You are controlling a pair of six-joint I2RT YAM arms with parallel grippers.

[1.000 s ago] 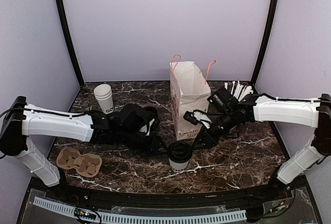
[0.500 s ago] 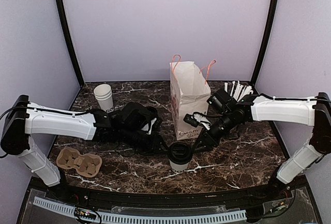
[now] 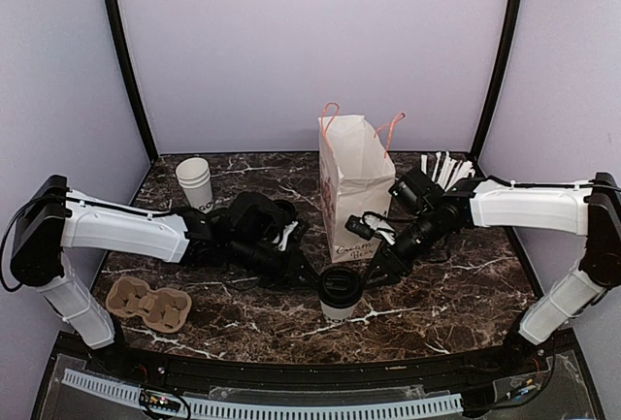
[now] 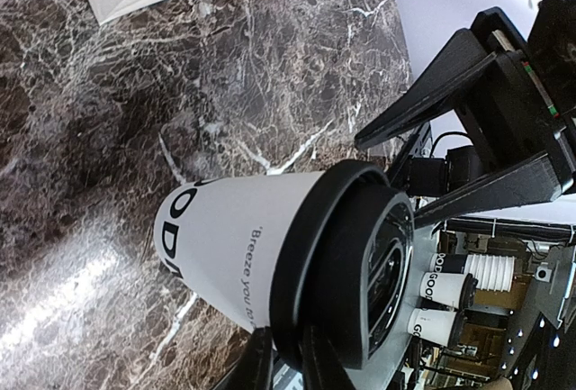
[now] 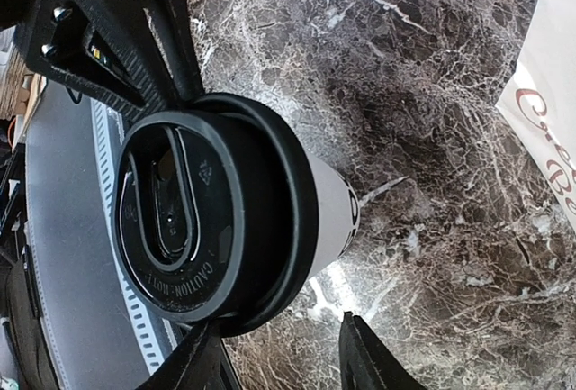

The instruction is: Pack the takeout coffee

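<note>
Left claw (image 4: 286,347) fingers cropped by frame's bottom edge, grip on takeout coffee (image 4: 243,246) rim unclear; right claw (image 5: 274,331) fingers likewise cropped; paper bag (image 5: 551,120) cut off at frame edge, print incomplete

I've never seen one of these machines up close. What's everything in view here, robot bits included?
takeout coffee: one, white with black lid, front centre
paper bag: one, white with orange handles, upright behind the coffee
nested cups: one stack, white, back left
cup carrier: one, brown cardboard, front left
straws: a bunch, white, back right
table: one, dark marble
left arm: one, white, reaching in from the left
right arm: one, white, reaching in from the right
left end effector: one, black, pinching the lid's rim
right end effector: one, black, open at the lid
</note>
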